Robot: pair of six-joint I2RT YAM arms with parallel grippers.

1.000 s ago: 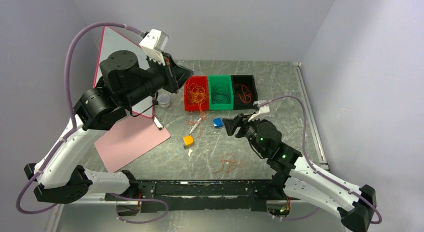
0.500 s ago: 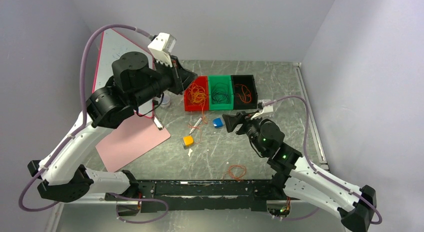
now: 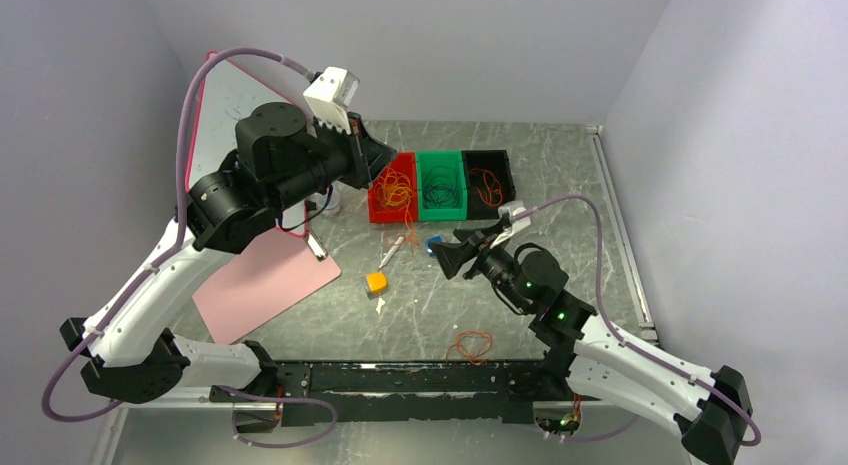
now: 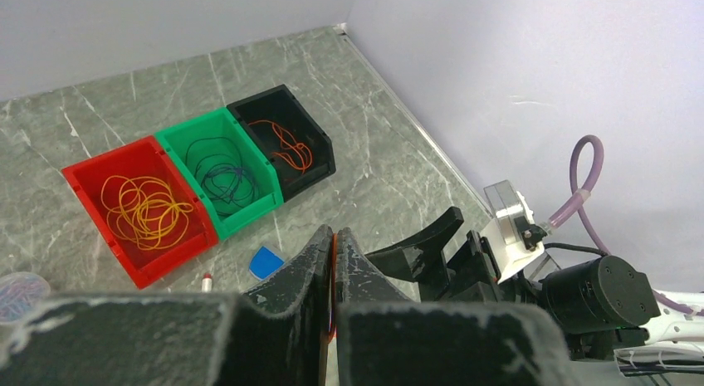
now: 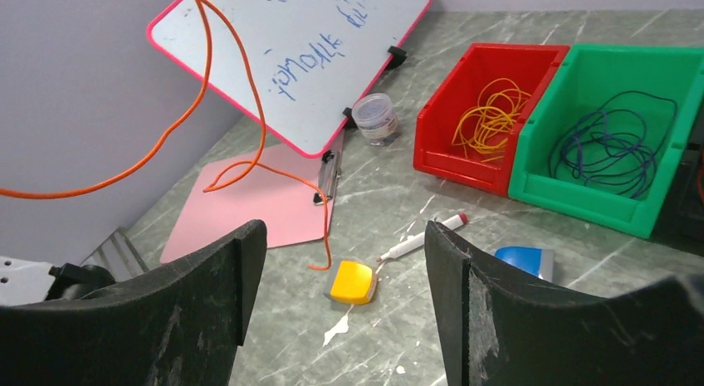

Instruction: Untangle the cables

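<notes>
Surface: grey stone; a small orange coil lies by your near edge.
Right pincer: spread, holding nothing; your closer arm.
Orange cable: hangs down long, ahead and left of it.
Left pincer: up high, pinching that cable.
Bins: far back, more cables inside.

high overhead view from the rear, 2 wrist views angled down (close in), all share the red bin

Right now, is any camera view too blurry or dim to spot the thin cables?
Top external: even, soft light, sharp, though the loose orange coil shows only faintly. Left wrist: left gripper's fingers loom dark, bins beyond clear. Right wrist: hanging orange cable crisp against the whiteboard.
</notes>
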